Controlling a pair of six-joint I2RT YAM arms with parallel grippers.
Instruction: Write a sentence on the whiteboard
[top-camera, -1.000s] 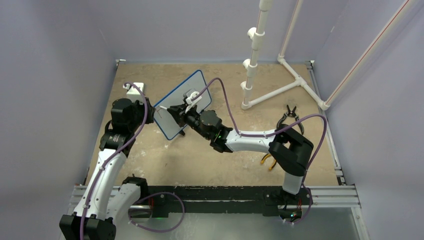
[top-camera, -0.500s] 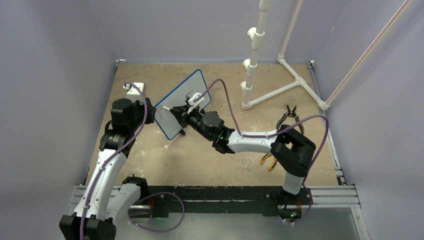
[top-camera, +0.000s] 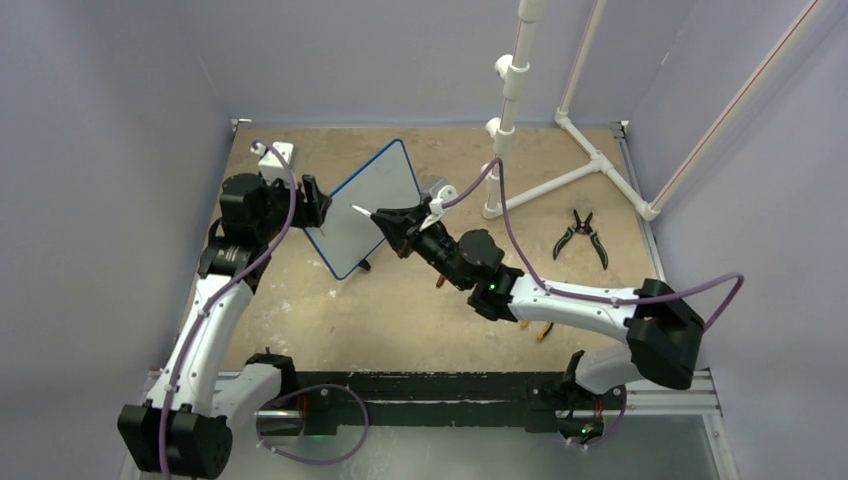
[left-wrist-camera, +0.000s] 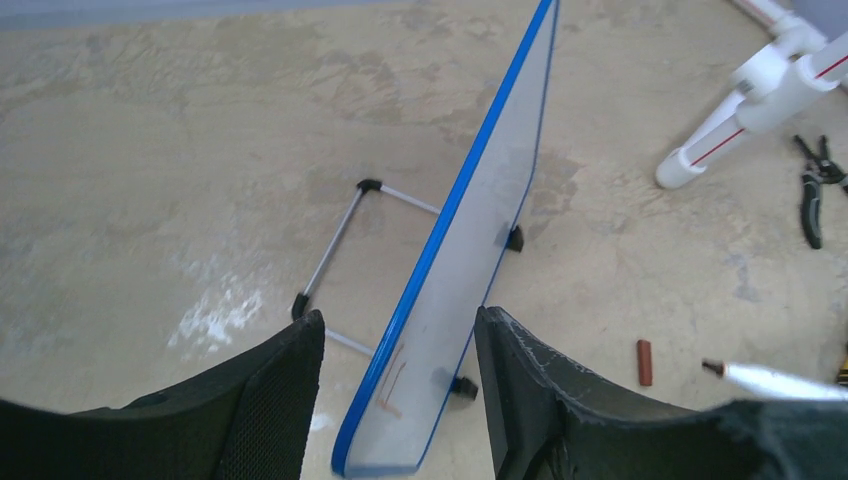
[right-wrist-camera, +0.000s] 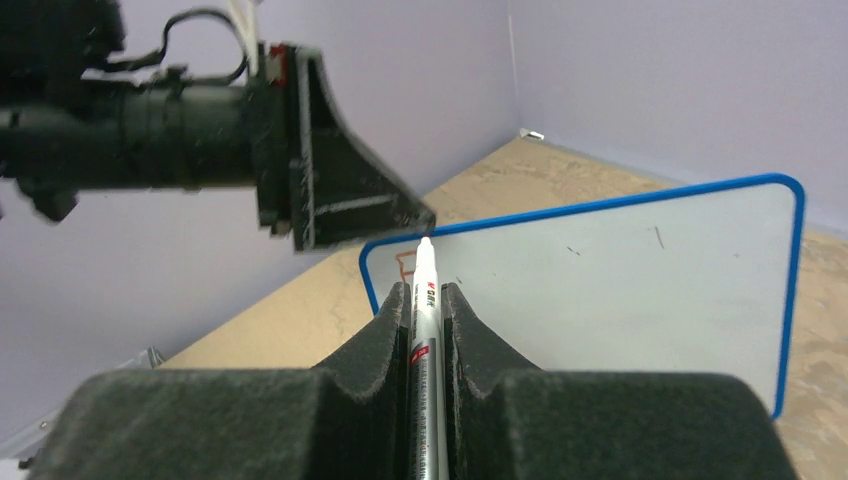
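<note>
Your whiteboard stands on its long edge on the tabletop, propped by a wire stand behind it, with a blue rim all round and its writing face turned toward the right arm. At the board's end nearest the left arm, your left gripper is spread wide, one finger on each side of the rim. The left wrist view shows a gap between the board's back and the finger behind it, but you cannot tell whether the front finger touches the face. Your right gripper is clamped on a white marker, which runs straight out between the pads, its tip pointing at the board's top corner at that same end. Seen from the left wrist, the tip sits in front of the face with bare tabletop showing between the two, so it is off the board. The sentence is only a few red strokes by that corner, too small to read. Two faint dark flecks sit farther along the face. A small red cap lies on the tabletop in front of the board, near its foot. Past the board's other end rises a white pipe frame, and well beyond that lie black pliers
</note>
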